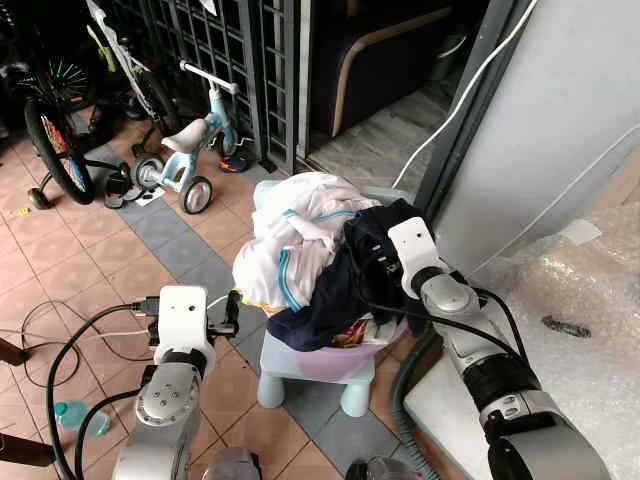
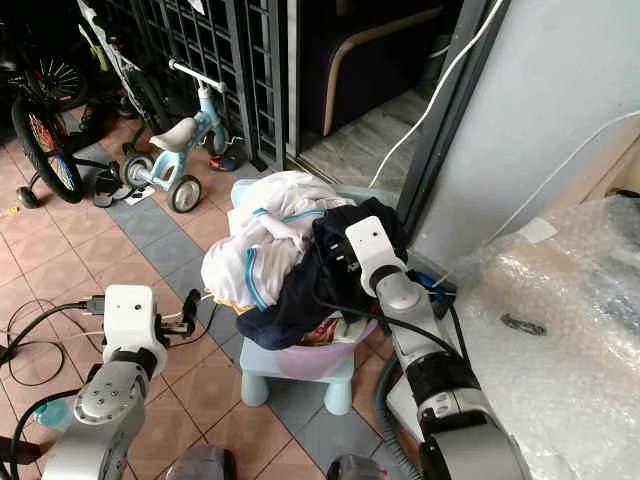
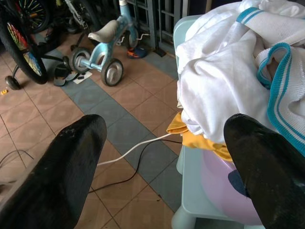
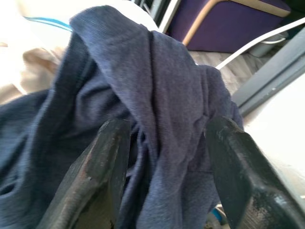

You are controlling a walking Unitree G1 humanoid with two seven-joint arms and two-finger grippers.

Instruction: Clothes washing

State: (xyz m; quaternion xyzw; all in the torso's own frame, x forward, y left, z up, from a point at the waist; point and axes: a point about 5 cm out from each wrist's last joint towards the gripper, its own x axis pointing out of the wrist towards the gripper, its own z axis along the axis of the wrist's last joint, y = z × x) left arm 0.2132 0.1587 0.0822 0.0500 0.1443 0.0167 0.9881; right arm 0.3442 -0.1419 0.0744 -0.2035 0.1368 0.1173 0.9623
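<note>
A heap of laundry fills a pink basin (image 1: 345, 358) that stands on a pale blue stool (image 1: 300, 372). White garments with teal stripes (image 1: 300, 235) lie on top and to the left. A dark navy garment (image 1: 325, 305) hangs over the right and front. My right gripper (image 4: 167, 138) is pushed into the navy garment (image 4: 157, 86), open, with a fold of the cloth between its fingers (image 4: 107, 157). Left of the stool my left gripper (image 3: 164, 138) is open and holds nothing, a short way from the white clothes (image 3: 224, 81).
A blue tricycle (image 1: 185, 160) and a bicycle (image 1: 55, 130) stand at the back left by a metal gate (image 1: 220, 50). Cables (image 1: 60, 330) and a green bottle (image 1: 75, 415) lie on the tiled floor. A grey hose (image 1: 405, 400) and a bubble-wrapped appliance (image 1: 570, 330) are on the right.
</note>
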